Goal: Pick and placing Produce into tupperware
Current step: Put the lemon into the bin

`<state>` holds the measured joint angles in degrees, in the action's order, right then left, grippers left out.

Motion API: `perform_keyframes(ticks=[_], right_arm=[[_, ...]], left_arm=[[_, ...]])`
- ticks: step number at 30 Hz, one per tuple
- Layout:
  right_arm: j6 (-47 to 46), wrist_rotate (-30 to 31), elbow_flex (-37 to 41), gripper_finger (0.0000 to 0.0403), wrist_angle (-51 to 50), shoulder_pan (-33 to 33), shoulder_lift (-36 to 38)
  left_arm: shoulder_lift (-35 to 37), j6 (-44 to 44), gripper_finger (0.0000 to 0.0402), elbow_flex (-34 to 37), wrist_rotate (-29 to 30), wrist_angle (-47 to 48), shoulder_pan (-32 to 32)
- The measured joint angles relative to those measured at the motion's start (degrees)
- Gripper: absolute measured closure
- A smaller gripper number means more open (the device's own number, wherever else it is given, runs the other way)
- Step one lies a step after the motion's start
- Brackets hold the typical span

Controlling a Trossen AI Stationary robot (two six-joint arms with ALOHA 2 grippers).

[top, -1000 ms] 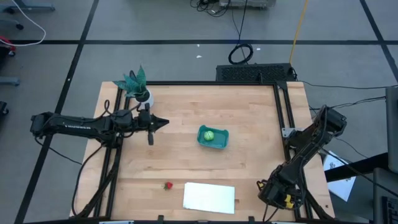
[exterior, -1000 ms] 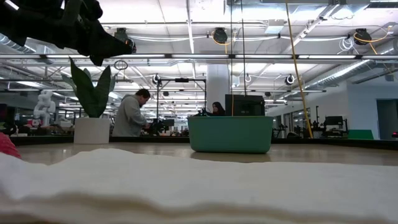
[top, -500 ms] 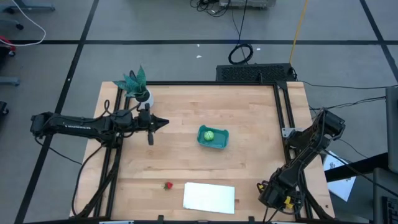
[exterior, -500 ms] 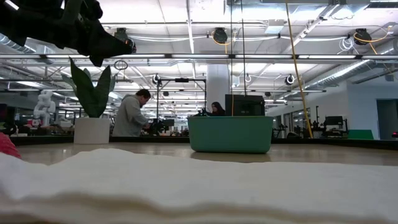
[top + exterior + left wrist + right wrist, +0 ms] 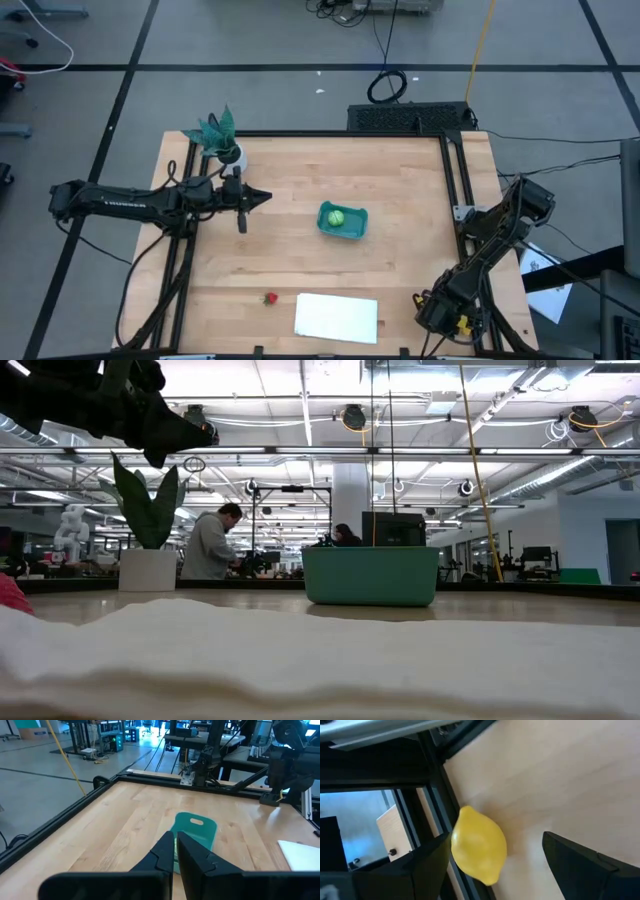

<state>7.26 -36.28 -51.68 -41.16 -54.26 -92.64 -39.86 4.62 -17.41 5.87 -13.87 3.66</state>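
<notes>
The teal tupperware (image 5: 342, 221) stands mid-table with the light-green round fruit (image 5: 336, 216) inside it. A tiny red strawberry (image 5: 269, 298) lies near the front edge. The yellow lemon (image 5: 479, 851) lies on the wood beside the black frame rail (image 5: 432, 770) at the near right corner; in the high view the right arm hides it. My right gripper (image 5: 497, 840) is open, tipped down over the lemon, one finger on each side of it. My left gripper (image 5: 262, 197) hovers shut above the table, left of the tupperware, pointing at it. My right gripper has one finger (image 5: 427, 865) close against the lemon's side nearest the rail, but I cannot tell whether it touches. The other finger (image 5: 585, 870) stands well apart from the lemon. The lemon rests on the table.
A flat white sheet (image 5: 337, 316) lies at the front edge beside the strawberry. A teal plant in a white pot (image 5: 225, 143) stands at the far left. Black frame rails (image 5: 455, 170) run along the table's sides. People work in the room behind (image 5: 210, 545).
</notes>
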Motion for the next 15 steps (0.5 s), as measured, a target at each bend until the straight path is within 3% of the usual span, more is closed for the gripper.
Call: perform_keyframes(ticks=[15], right_arm=[[1.4, -6.5, 1.0, 0.0100, 0.8, -0.1, -3.7]], left_arm=[[0.0, -0.9, 0.0376, 0.0, 0.0, 0.2, 0.0]])
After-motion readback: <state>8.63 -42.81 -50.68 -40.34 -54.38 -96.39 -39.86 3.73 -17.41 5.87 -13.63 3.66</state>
